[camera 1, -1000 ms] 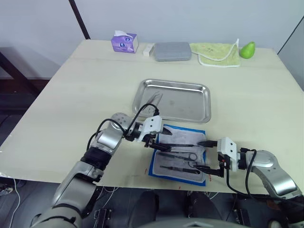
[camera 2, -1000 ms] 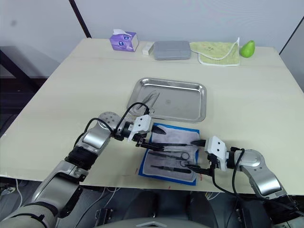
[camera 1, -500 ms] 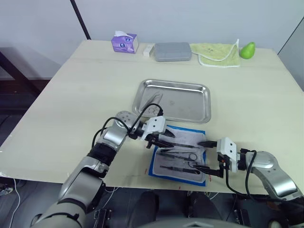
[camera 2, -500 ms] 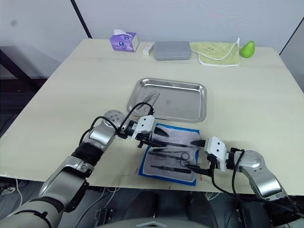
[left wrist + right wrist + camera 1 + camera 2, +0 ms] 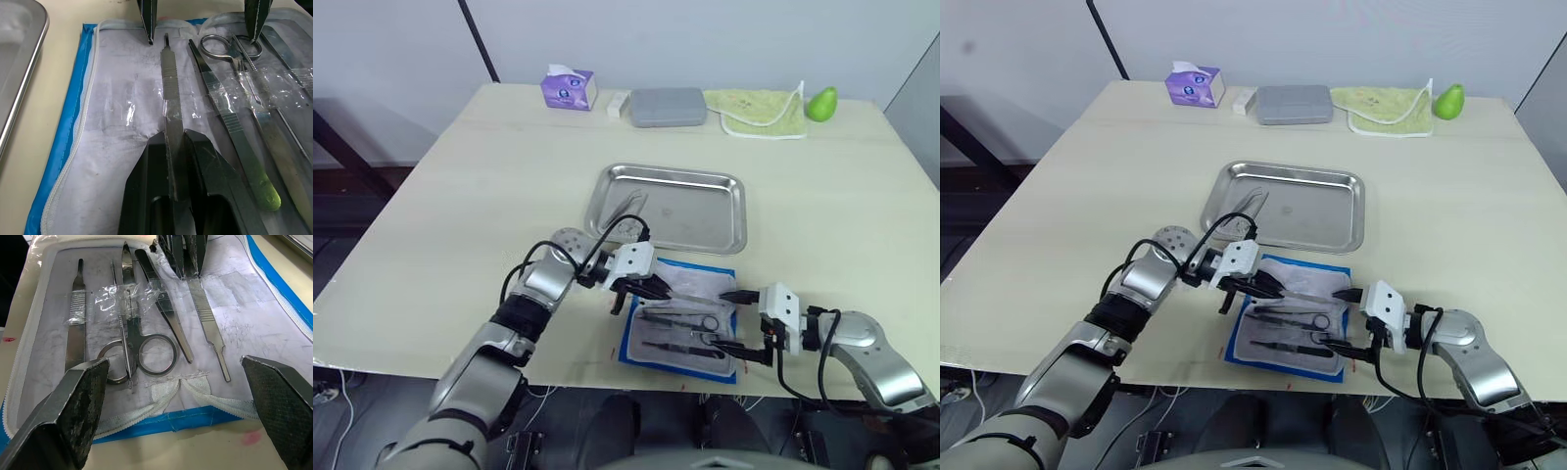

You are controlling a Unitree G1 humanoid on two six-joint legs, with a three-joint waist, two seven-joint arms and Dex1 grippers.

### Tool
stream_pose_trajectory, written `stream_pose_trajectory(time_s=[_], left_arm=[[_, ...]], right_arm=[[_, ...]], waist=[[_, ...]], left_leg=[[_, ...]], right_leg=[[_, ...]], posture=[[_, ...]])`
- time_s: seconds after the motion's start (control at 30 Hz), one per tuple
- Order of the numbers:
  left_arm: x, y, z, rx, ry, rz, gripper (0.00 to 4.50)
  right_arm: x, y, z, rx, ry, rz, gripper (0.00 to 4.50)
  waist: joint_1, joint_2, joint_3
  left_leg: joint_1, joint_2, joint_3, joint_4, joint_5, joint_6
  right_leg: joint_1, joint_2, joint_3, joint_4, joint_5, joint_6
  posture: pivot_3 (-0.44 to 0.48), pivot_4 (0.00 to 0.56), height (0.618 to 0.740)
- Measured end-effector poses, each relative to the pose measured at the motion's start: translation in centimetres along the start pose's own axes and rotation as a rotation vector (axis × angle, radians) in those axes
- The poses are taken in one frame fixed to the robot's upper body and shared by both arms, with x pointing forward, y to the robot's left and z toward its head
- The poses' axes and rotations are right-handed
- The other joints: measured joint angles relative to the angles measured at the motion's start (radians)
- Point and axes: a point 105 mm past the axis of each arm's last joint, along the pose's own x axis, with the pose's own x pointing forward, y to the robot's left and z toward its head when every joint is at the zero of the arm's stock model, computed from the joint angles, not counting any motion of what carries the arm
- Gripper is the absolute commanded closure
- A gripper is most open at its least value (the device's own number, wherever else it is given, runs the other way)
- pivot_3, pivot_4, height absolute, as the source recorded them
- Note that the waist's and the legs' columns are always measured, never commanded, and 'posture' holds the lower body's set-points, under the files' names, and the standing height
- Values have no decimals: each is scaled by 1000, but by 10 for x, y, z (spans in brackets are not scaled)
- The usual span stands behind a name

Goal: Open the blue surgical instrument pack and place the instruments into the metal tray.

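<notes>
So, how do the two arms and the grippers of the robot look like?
Both arms are silver-grey metal with dark joints and looping black cables. The left gripper and the right gripper each have a white block at the wrist and two black tapered fingers with a rough, scuffed surface.

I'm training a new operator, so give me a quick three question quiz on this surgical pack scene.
1. True or false: the left gripper is shut on a slender flat metal handle.
2. The silver scissors lie: A in the shiny steel tray, B on the opened blue instrument pack, C on the green cloth.
3. Fill in: the right gripper is ____.

Key: 1 true; 2 B; 3 open.
</notes>
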Motion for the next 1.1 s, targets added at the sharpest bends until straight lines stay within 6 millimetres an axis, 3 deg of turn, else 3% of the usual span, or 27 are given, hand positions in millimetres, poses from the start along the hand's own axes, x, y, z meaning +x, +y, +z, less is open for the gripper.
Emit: stream_pose_trajectory(time_s=[0.23,0.67,1.1], left_arm=[[-13,0,3,-37,79,-9,4429],[-19,0,16,-73,164,-20,4429],[-45,-4,12,-104,232,7,4429]], right_arm=[[5,-1,2,-10,5,5,0],[7,-2,3,-18,11,12,0],[10,-3,3,-23,13,29,0]], waist=[[-16,0,0],[-22,-1,0],[-25,-1,0]], left_leg=[[0,1,0,0,0,0],[0,1,0,0,0,0],[1,2,-1,-1,0,0]], right_leg=[[0,1,-1,0,0,-1],[0,1,0,1,-1,-1],[0,2,1,1,-1,-2]], posture=[[0,150,740],[0,150,740],[0,150,740]])
